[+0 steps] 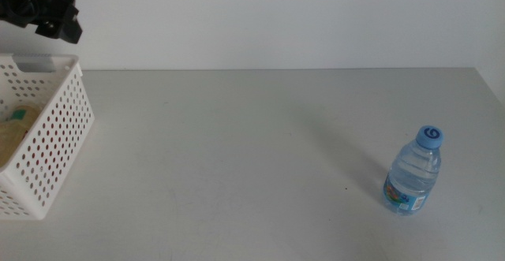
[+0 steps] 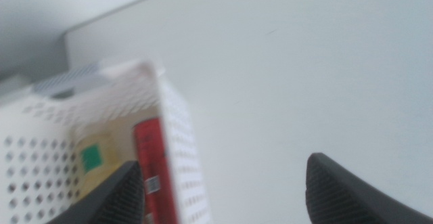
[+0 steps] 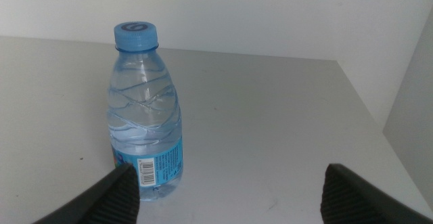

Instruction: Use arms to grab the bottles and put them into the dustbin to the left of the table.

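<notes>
The small clear water bottle (image 1: 414,174) with a blue cap stands upright on the right side of the table (image 1: 252,151). In the right wrist view the bottle (image 3: 145,109) stands just ahead of my right gripper (image 3: 233,197), which is open and empty; the bottle is nearer to one jaw than the other. My left gripper (image 1: 51,16) hangs above the back of the white dustbin (image 1: 59,143), open and empty (image 2: 226,190). Inside the dustbin (image 2: 183,149) lie the red soda can (image 2: 150,163) and the yellowish tea bottle (image 2: 95,156), which also shows in the middle view (image 1: 12,131).
The dustbin sits at the table's left edge. A white wall runs behind the table. The table's right edge lies close beyond the water bottle.
</notes>
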{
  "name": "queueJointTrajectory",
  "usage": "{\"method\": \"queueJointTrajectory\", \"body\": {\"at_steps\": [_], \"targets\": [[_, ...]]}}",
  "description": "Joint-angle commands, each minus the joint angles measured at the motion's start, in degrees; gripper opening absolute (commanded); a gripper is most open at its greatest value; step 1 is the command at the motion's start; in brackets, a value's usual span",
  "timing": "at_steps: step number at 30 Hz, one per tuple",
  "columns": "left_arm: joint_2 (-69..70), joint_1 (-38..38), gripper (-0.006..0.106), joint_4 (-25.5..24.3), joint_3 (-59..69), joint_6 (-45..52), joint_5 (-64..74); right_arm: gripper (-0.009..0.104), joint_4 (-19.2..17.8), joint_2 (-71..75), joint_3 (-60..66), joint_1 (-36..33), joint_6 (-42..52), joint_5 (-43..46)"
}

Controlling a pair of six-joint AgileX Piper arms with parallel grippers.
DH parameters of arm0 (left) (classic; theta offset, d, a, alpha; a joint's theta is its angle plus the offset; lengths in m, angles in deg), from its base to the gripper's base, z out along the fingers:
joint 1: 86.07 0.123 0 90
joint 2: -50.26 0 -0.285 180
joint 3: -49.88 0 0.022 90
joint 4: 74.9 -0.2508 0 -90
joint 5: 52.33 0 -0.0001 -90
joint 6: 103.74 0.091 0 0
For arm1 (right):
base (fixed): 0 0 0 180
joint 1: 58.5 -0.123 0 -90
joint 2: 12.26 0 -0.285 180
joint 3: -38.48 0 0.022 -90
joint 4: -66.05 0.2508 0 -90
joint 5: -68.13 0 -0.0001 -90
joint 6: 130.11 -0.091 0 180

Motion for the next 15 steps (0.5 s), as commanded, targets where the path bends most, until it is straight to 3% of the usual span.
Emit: {"method": "queueJointTrajectory", "body": {"at_steps": [1,6,12,15], "targets": [[6.10,-2.73,0.077,2.84,0.51,1.74,-3.72,0.094,-0.54,1.23,-0.53,0.36,0.31,4.48],[11.95,-8.18,0.077,9.39,2.22,4.26,0.05,0.094,-0.54,1.23,-0.53,0.36,0.31,4.48],[15.42,-15.26,0.077,10.54,2.22,7.14,6.80,0.094,-0.54,1.23,-0.53,0.36,0.31,4.48],[17.25,-19.69,0.077,10.54,4.15,6.77,3.83,0.094,-0.54,1.23,-0.53,0.36,0.31,4.48]]}}
